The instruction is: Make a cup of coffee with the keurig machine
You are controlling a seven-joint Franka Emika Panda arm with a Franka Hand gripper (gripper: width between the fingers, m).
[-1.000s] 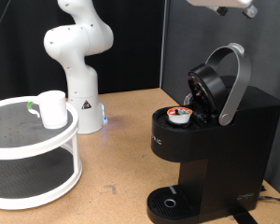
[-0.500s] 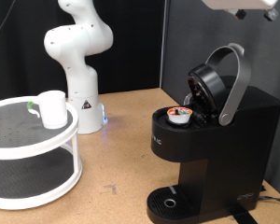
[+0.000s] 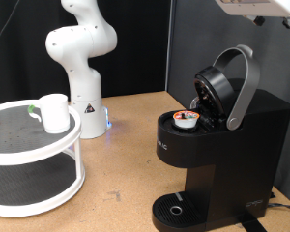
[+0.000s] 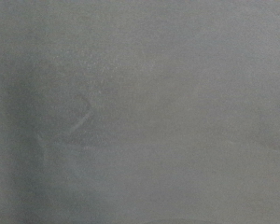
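End effector (image 3: 259,8) cut off at exterior view's top; wrist view blurred grey

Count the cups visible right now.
1. The cup stands on the top tier of the white round shelf at the exterior view's left, apart from the keurig machine. The lower tier is partly hidden.

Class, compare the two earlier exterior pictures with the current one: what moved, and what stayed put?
Only the white robot hand at the exterior view's top edge moved, sliding towards that view's right. It took hold of nothing. The small white cup on the round white stand, the open black keurig machine and its pod stayed put.
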